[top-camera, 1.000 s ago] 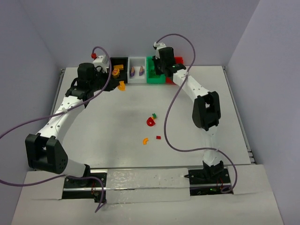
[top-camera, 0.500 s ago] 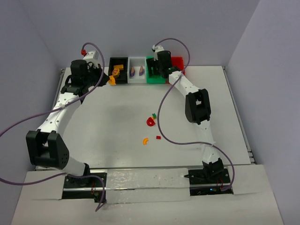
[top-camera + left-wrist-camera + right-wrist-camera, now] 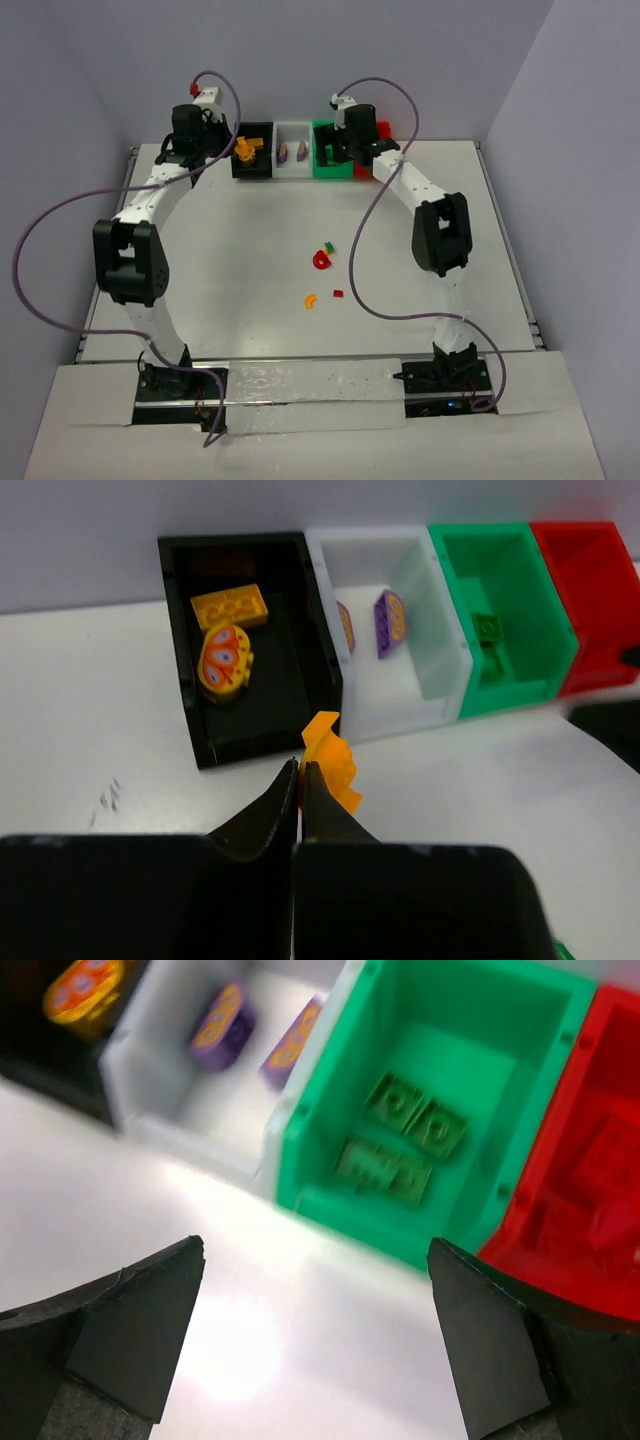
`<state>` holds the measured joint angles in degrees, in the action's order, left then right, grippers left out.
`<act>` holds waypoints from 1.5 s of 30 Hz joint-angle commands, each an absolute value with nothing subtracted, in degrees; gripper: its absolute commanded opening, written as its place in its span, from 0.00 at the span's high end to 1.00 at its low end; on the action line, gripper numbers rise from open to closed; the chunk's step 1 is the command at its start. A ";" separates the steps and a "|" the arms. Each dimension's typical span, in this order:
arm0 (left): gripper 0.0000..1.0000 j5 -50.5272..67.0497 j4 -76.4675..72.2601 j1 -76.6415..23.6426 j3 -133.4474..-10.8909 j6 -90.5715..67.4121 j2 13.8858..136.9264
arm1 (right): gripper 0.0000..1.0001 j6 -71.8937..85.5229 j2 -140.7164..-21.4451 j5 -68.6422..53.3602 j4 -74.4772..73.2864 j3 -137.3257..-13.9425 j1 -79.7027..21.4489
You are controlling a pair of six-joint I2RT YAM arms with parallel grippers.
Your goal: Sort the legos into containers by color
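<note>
The four bins stood in a row at the 12 o'clock edge of the table (image 3: pixel 220 260). The left gripper (image 3: pixel 302 770) was clenched on an orange-yellow lego (image 3: pixel 330 760), held over the black bin (image 3: pixel 185 660); that bin contained a yellow brick (image 3: pixel 230 606) at 12 o'clock and a round yellow piece (image 3: pixel 224 660) at its centre. The white bin (image 3: pixel 410 685) contained two purple pieces (image 3: pixel 390 618); the green bin (image 3: pixel 330 1090) contained green bricks (image 3: pixel 415 1125). The right gripper (image 3: pixel 310 1340) was released, jaws wide apart, positioned over the green bin and grasping nothing; the red bin (image 3: pixel 610 1070) contained red pieces (image 3: pixel 600 1180), too blurred to count.

Loose legos lay near the table centre: an orange curved piece (image 3: pixel 311 299); at its 1 o'clock, a red curved piece (image 3: pixel 320 261); a small green brick (image 3: pixel 329 246) just beside it at 1 o'clock; a small red brick (image 3: pixel 338 294) at 3 o'clock of the orange curved piece.
</note>
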<state>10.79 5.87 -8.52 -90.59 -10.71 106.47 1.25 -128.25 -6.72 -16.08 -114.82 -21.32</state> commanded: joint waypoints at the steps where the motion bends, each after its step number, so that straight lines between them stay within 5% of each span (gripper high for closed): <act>1: 1.00 8.96 0.62 -8.14 -99.09 -8.21 112.92 | 0.00 3.05 -113.13 -11.57 -17.25 -109.24 -21.09; 11: 0.89 1.67 2.66 -8.35 -120.49 -6.07 134.11 | 0.00 -1.95 -103.18 -16.50 -32.28 -97.06 -21.88; 17: 0.47 0.35 1.59 -8.44 -121.07 -4.35 136.69 | 0.00 -2.95 -97.51 -13.31 -33.06 -87.36 -24.12; 21: 0.34 0.26 2.01 -8.52 -122.10 -4.02 135.92 | 0.00 -0.68 -95.79 -11.67 -33.10 -83.07 -25.66; 25: 0.33 0.79 4.33 -8.53 -122.70 -4.98 131.29 | 0.04 2.62 -95.30 -8.27 -33.25 -80.02 -28.38; 29: 0.33 2.73 4.39 -8.70 -114.83 -5.20 120.46 | 0.26 4.92 -95.80 -6.94 -32.81 -78.31 -31.22; 33: 0.33 4.52 5.88 -8.70 -102.35 -5.68 109.04 | 0.36 5.90 -99.86 -6.15 -33.33 -79.40 -32.37; 45: 0.30 8.08 6.65 -8.70 -77.80 -10.00 87.72 | 0.45 5.42 -109.00 -2.59 -36.76 -85.21 -35.33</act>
